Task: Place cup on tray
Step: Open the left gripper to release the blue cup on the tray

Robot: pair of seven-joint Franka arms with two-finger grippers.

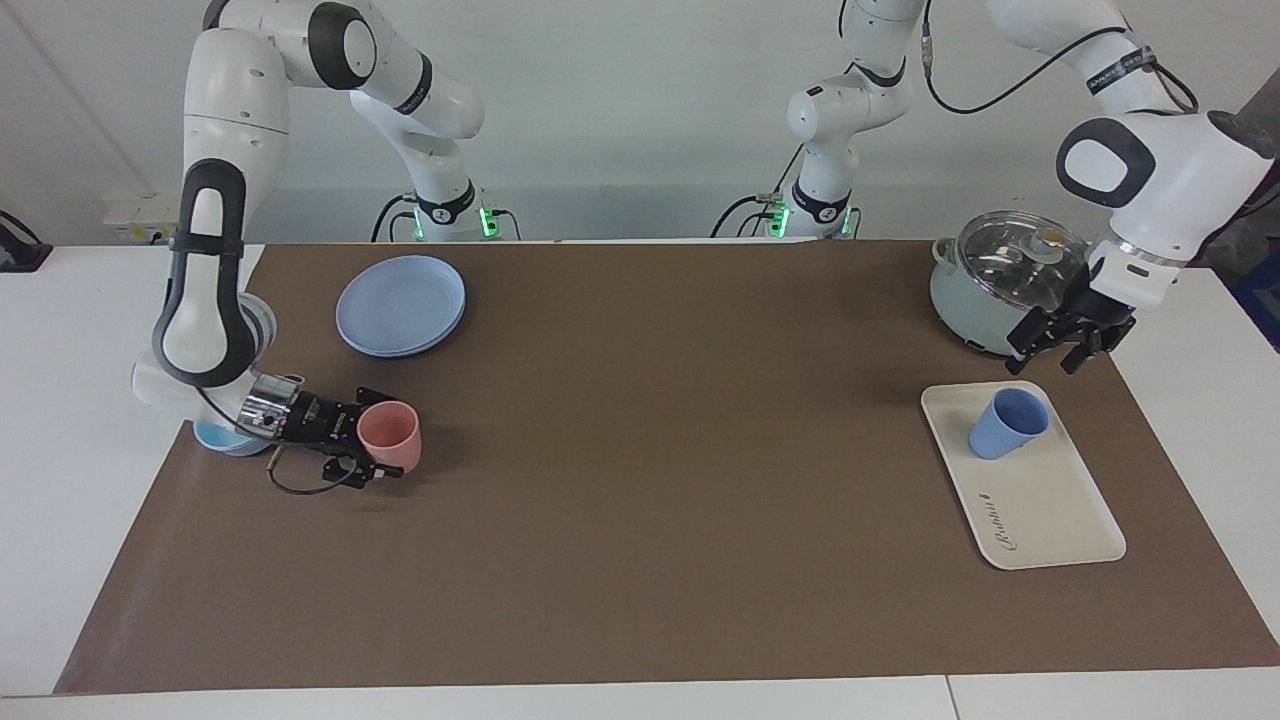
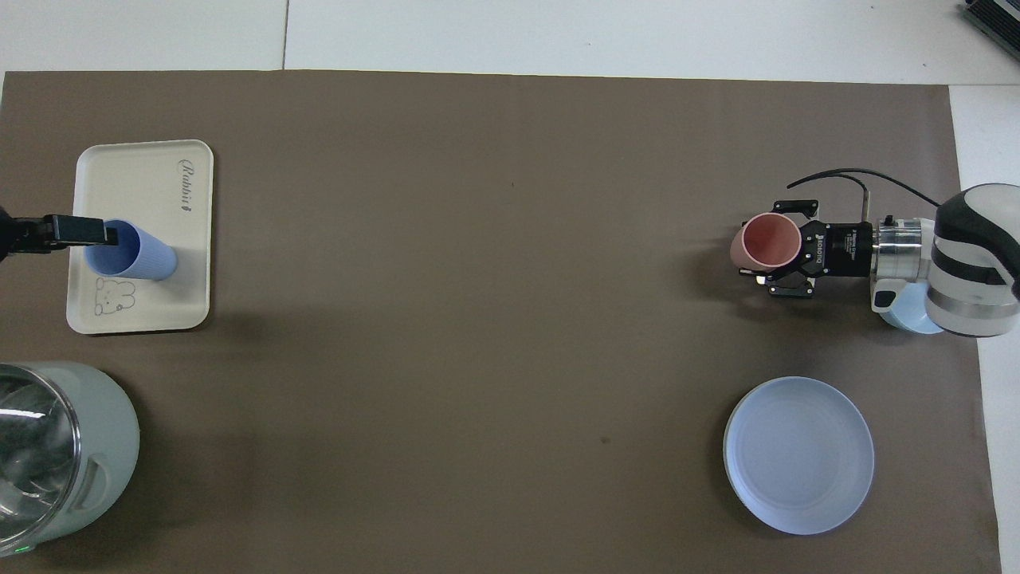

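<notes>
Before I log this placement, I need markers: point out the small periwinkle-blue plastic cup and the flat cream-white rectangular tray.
Periwinkle-blue plastic cup (image 1: 1005, 424), facing view, side wall.
Cream-white rectangular tray (image 1: 1050, 510), facing view, bare floor.

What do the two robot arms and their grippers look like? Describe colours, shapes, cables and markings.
Both arms are glossy white with rounded segments and black joint bands; a black oval ring marks each forearm. Black cables run along them, and green lights glow at the bases. The left gripper is black. The right gripper is black with white lettering, a silver wrist collar and a looping black cable.
</notes>
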